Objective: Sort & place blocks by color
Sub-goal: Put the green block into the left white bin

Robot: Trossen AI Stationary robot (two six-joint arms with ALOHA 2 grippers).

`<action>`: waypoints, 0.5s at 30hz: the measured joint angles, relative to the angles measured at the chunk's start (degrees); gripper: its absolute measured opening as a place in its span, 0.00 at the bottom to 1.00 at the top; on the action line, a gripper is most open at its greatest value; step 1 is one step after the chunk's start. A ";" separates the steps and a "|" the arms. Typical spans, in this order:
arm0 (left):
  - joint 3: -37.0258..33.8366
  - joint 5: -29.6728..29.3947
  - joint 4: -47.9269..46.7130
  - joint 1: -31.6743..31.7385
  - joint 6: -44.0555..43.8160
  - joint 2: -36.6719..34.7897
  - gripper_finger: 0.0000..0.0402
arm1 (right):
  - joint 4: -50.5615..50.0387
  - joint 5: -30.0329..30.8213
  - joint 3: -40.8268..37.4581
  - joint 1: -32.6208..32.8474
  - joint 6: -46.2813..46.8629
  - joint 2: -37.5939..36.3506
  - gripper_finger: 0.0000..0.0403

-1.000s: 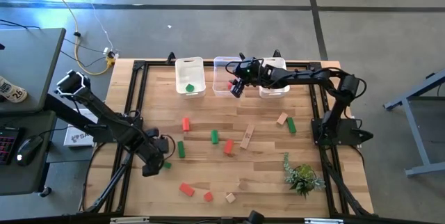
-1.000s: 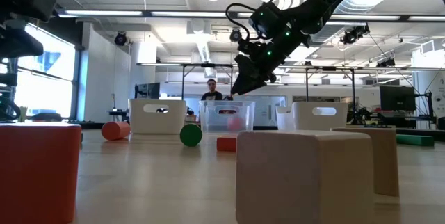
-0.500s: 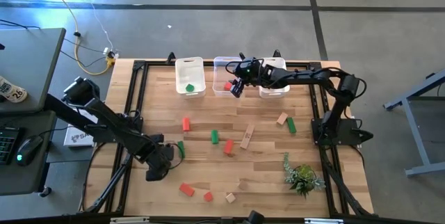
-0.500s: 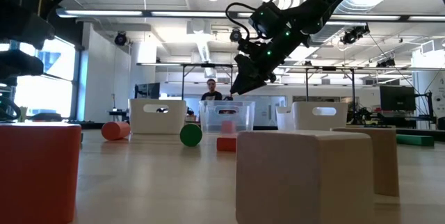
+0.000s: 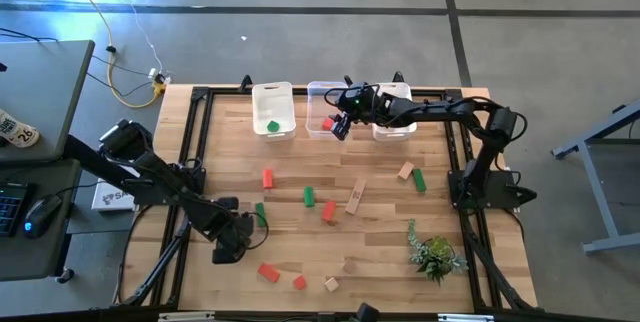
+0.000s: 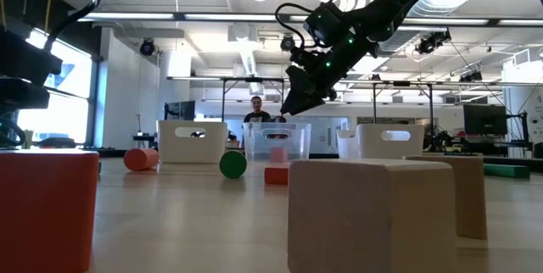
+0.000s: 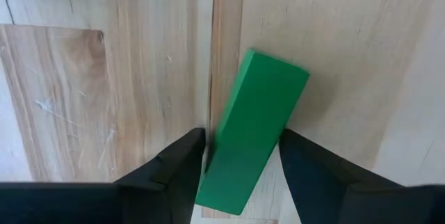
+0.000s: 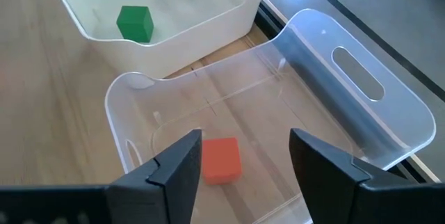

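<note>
My left gripper (image 7: 242,144) points straight down near the table's front left (image 5: 232,244). Its open fingers stand on either side of a green bar (image 7: 254,130) that lies flat on the wood; in the high view the gripper hides that bar. My right gripper (image 8: 245,147) hangs open and empty over the clear middle bin (image 5: 325,112), also showing in the low view (image 6: 297,103). A red cube (image 8: 221,160) lies in that bin. A green cube (image 8: 134,24) lies in the left white bin (image 5: 272,109). Loose red, green and tan blocks lie scattered on the table. My left gripper has a finger close along each long side of the green bar (image 7: 222,175), near one end, coming from above and lying across it. I cannot tell whether the fingers touch it. The bar lies flat on the table.
Another green bar (image 5: 261,210) lies just beyond the left gripper, and red blocks (image 5: 268,272) lie in front of it. A third bin, white (image 5: 393,112), stands at the far right. A small leafy plant (image 5: 434,254) stands at the near right. Black rails frame the table.
My left gripper has come down and a little toward the table's near right, over the green bar. My right gripper has stayed still above the clear bin.
</note>
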 joint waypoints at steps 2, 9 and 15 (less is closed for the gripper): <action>-0.16 -0.39 0.03 0.01 -0.10 -0.70 0.38 | 0.00 0.04 0.00 0.25 -0.69 -0.06 0.51; -0.37 -0.88 0.09 0.15 -0.10 -2.55 0.17 | -0.24 1.14 0.00 2.61 -3.99 -2.99 0.51; -0.37 -0.98 0.09 0.82 0.61 -2.57 0.17 | -2.20 1.33 0.00 5.45 -3.83 -7.95 0.51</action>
